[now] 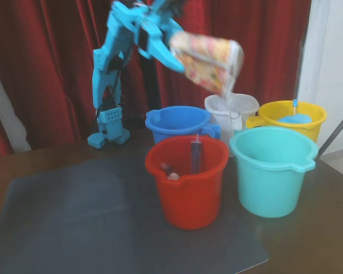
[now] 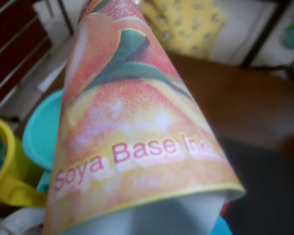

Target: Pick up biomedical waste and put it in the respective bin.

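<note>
- Red bucket (image 1: 187, 182) stands nearest on the worktop (image 1: 57, 228), just left of the turquoise bucket (image 1: 271, 171).
- Blue bucket (image 1: 180, 124) sits behind the turquoise bucket, left.
- Fingers (image 1: 172, 52) clamp the paper cup (image 1: 208, 60), high above and behind the red bucket.

Paper cup (image 2: 137, 147) showing red lettering in wrist view: "Soya Base In", last letters running off at crease and blurring, on yellow-orange band near rim. Same cup (image 1: 208, 57) appearing in fixed view, print there too small for reading. Buckets, arm, mat, curtain carrying no readable text, brand, number or sign in either view.
</note>
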You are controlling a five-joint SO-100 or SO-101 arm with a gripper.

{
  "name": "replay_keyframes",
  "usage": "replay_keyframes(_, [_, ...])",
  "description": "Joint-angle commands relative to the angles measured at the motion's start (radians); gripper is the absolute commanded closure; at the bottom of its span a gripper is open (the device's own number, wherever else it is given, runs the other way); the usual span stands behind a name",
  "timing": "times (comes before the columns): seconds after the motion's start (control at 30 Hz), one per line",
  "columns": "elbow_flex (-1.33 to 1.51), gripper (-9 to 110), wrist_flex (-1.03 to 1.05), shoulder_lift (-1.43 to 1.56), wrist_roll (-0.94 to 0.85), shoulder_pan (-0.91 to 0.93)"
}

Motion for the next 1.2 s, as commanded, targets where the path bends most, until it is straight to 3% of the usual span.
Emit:
replay_keyframes(0.0, [-0.038, 102, -0.095, -0.021, 0.005, -0.014])
replay_keyframes(0.33, [-0.098, 102, -0.339, -0.187, -0.009, -0.127])
replay_keyframes(0.7, [-0.535, 102, -0.330, -0.555, -0.012, -0.184])
replay_keyframes(1.17, [-0.614, 102, -0.337, -0.664, -0.117, -0.184])
